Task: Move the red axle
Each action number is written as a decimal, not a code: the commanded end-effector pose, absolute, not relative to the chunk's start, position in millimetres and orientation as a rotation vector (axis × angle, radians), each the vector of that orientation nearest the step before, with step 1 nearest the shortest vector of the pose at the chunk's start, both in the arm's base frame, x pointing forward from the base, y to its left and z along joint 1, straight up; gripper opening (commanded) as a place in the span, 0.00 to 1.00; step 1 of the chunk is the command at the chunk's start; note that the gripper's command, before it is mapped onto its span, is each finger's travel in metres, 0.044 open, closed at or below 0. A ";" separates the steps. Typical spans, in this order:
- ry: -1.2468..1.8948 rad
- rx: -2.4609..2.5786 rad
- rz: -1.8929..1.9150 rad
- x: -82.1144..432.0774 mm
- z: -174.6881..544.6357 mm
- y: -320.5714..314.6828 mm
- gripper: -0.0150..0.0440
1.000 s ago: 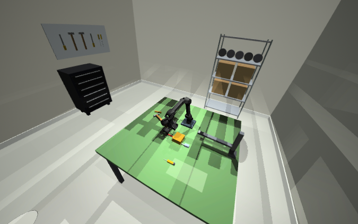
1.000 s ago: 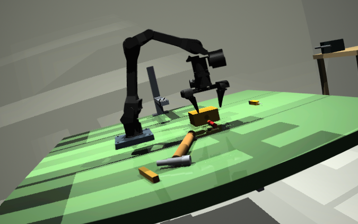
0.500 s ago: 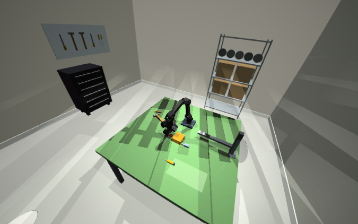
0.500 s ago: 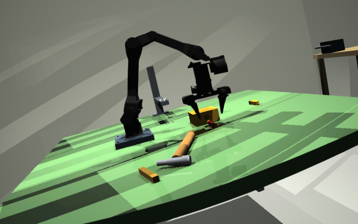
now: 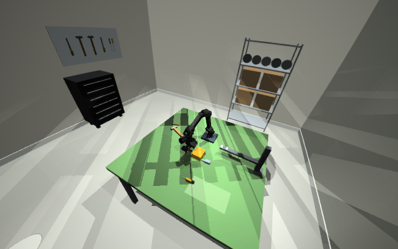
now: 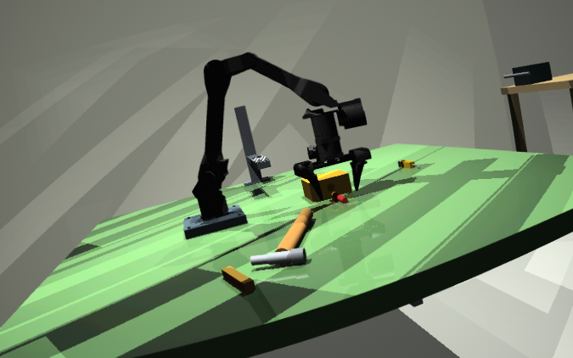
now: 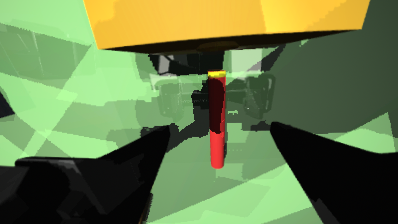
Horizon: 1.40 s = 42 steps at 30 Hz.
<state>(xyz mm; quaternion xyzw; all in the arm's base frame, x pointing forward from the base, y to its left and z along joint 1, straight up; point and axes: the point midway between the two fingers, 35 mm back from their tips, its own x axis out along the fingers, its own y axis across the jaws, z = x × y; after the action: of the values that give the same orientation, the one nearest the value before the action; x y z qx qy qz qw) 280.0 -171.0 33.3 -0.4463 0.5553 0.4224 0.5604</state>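
My gripper [image 5: 187, 150] [image 6: 339, 194] [image 7: 218, 128] is wide open, nothing held; the red axle [image 6: 340, 198] [image 7: 217, 120] stands centre in the wrist view, below the yellow beam [image 5: 198, 153] [image 6: 327, 186] [image 7: 230, 22]. I'd centre both fingers, close squarely, then pull straight.

Looks like a workshop, judging by hammers and screwdrivers on a wall-mounted tool board [image 5: 95, 30], a black multi-drawer tool chest [image 5: 90, 77] on casters, metal shelving [image 5: 265, 69] stacked with brown boxes, and a claw hammer [image 5: 177, 131] [image 6: 294, 231] lying on a green-topped worktable [image 5: 150, 173] [image 6: 390, 248].
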 end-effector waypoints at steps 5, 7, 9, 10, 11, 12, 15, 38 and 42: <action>1.310 -1.046 0.992 279.4 23.0 -170.5 1.00; 1.310 -1.050 0.998 279.1 24.9 -170.5 0.96; 1.310 -1.050 0.998 279.1 24.9 -170.5 0.87; 1.310 -1.050 0.998 279.1 24.9 -170.5 0.82; 1.310 -1.050 0.998 279.1 24.9 -170.5 0.78; 1.310 -1.050 0.998 279.1 24.9 -170.5 0.73; 1.310 -1.050 0.998 279.1 24.9 -170.5 0.60; 1.309 -1.050 0.997 283.7 59.7 -173.2 0.25; 1.308 -1.051 0.996 285.2 81.7 -174.1 0.25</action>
<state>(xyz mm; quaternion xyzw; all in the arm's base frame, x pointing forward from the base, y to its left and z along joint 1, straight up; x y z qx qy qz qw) 283.0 -173.0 64.0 -0.4417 0.5572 0.4272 0.5585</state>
